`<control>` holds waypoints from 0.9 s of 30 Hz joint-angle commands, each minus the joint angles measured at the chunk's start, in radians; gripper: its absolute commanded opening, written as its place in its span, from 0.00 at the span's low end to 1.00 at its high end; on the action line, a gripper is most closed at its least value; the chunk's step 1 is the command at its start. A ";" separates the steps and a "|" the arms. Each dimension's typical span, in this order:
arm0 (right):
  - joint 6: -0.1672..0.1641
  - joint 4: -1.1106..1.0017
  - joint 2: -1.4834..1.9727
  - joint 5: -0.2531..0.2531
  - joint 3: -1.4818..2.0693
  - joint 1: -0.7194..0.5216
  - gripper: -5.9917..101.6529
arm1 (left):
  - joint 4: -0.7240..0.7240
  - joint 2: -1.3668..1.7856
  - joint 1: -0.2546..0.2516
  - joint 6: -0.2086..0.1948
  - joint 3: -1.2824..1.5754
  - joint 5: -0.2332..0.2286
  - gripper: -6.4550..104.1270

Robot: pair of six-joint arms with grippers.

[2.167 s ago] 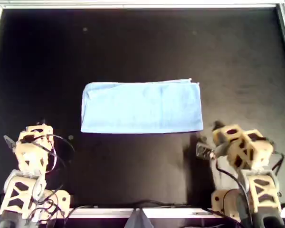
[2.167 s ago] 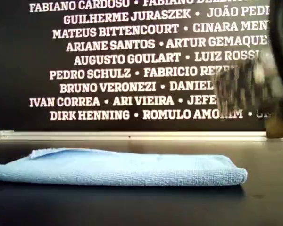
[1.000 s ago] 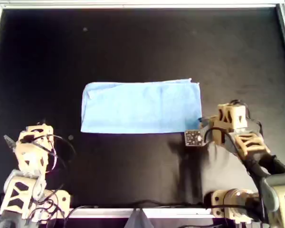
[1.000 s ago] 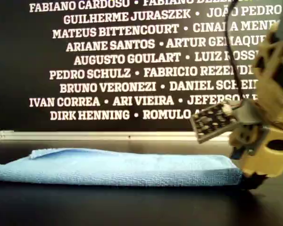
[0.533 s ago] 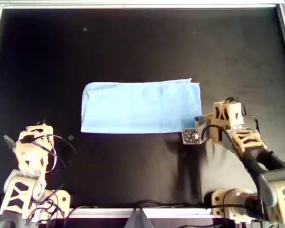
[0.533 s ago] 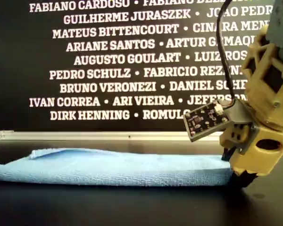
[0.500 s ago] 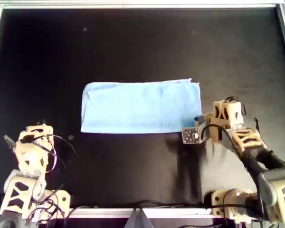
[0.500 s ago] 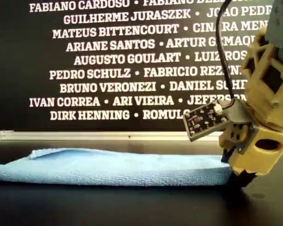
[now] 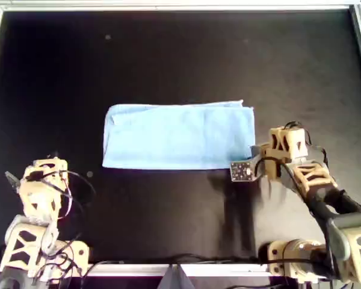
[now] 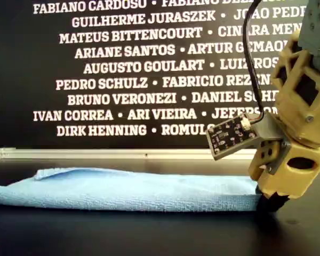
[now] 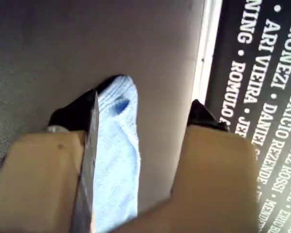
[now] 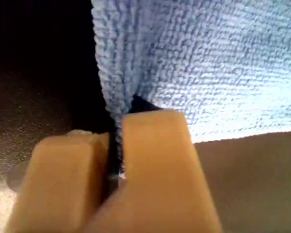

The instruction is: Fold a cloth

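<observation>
The light blue cloth (image 9: 179, 135) lies folded into a flat rectangle in the middle of the black table. It also shows in the exterior view (image 10: 128, 189). My second gripper (image 9: 256, 152) sits at the cloth's near corner on the overhead view's right, low on the table (image 10: 266, 201). In the second wrist view its jaws (image 12: 117, 131) are shut on the cloth's edge (image 12: 208, 63). My first gripper (image 11: 143, 104) is open and empty, parked at the overhead view's lower left (image 9: 33, 176), far from the cloth (image 11: 117, 145).
A metal frame (image 9: 168, 6) borders the black table. A dark wall with white names (image 10: 149, 69) stands behind it. A small circuit board (image 9: 241, 171) sticks out from the second arm toward the cloth.
My second gripper came in from the overhead view's lower right to the cloth's near right corner, lowered, and shut on its edge. The first arm has not moved.
</observation>
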 commanded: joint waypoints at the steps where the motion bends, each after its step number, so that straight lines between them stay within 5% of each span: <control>1: -0.005 -0.046 0.012 0.002 -0.038 0.000 0.04 | -0.002 -0.002 0.012 0.003 -0.012 0.003 0.66; 13: -0.003 -0.048 0.092 0.002 -0.198 0.037 0.04 | -0.002 -0.002 0.015 -0.008 -0.012 0.003 0.66; 27: -0.005 -0.048 -0.318 0.017 -0.827 0.423 0.04 | -0.002 -0.003 0.015 -0.006 -0.012 0.003 0.66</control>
